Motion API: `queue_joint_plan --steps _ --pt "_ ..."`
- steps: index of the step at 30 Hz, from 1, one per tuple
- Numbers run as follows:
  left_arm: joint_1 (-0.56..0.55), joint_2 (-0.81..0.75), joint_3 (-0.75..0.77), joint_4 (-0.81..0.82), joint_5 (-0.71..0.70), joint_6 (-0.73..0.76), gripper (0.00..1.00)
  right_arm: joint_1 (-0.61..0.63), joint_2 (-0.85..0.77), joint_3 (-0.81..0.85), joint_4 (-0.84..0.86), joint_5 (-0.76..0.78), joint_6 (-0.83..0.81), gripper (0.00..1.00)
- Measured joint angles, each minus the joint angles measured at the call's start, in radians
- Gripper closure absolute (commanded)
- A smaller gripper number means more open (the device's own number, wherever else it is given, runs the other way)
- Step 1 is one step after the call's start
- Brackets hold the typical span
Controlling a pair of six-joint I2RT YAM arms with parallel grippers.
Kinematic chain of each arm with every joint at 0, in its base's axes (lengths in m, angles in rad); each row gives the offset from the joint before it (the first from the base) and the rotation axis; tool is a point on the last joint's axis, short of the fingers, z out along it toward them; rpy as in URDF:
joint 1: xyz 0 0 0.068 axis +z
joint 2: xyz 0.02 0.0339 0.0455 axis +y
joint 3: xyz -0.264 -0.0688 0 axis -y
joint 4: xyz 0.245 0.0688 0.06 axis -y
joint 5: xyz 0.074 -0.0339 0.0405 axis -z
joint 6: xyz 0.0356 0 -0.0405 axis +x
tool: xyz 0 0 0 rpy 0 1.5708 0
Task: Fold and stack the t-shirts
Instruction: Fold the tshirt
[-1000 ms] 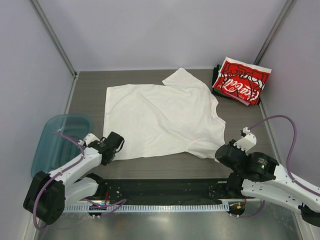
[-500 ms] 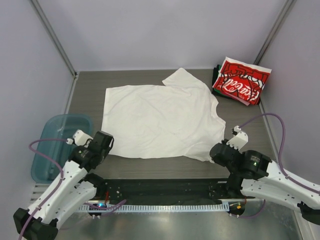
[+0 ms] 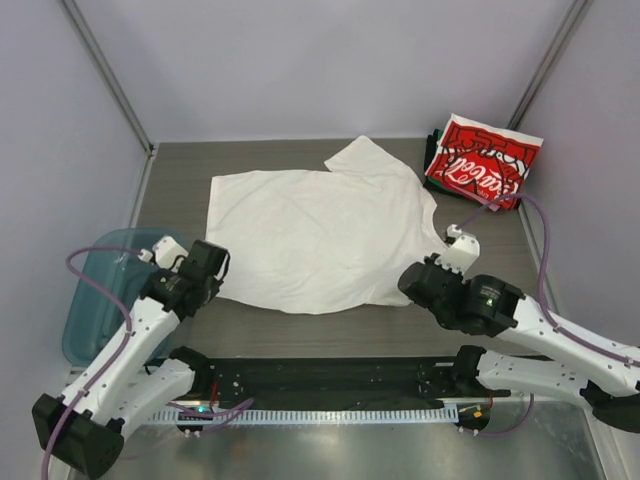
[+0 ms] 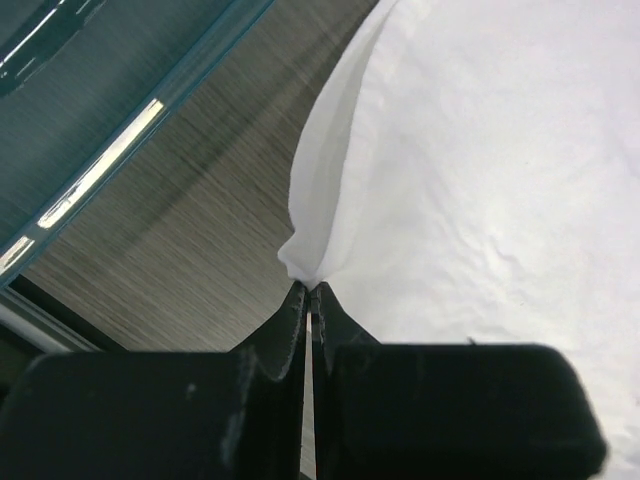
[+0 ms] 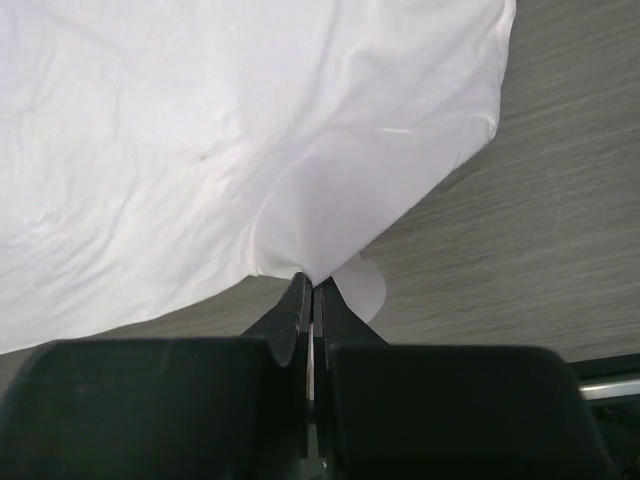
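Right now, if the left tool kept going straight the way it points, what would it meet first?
The left tool is shut on the white t-shirt at its corner, so it would push into that cloth first; depth beyond is unclear.

1. The tabletop (image 3: 180,170) is dark grey with a fine wood grain.
2. A white t-shirt (image 3: 320,240) lies spread flat across the middle, one sleeve pointing toward the far side. My left fingers (image 4: 290,325) pinch its near left corner, and my right fingers (image 5: 295,305) pinch its near right edge.
3. A stack of folded shirts (image 3: 480,165), the top one red with white lettering, sits in the far right corner, apart from the white one.
4. A teal bin (image 3: 120,240) sits at the near left edge.
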Motion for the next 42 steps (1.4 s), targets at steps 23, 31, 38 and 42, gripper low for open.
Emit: queue_joint_plan --steps 23,31,38,42 --pt "0.371 0.528 0.296 0.254 0.204 0.372 1.00 -0.486 0.531 0.337 0.350 -0.084 -0.617 0.99" --pt "0.410 0.720 0.437 0.298 0.244 0.423 1.00 -0.614 0.690 0.441 0.414 -0.136 -0.718 0.99" --pt "0.426 0.890 0.531 0.308 0.264 0.446 1.00 -0.673 0.858 0.546 0.454 -0.173 -0.760 0.99" --pt "0.434 0.992 0.637 0.285 0.271 0.455 1.00 -0.692 0.983 0.631 0.465 -0.184 -0.786 0.97"
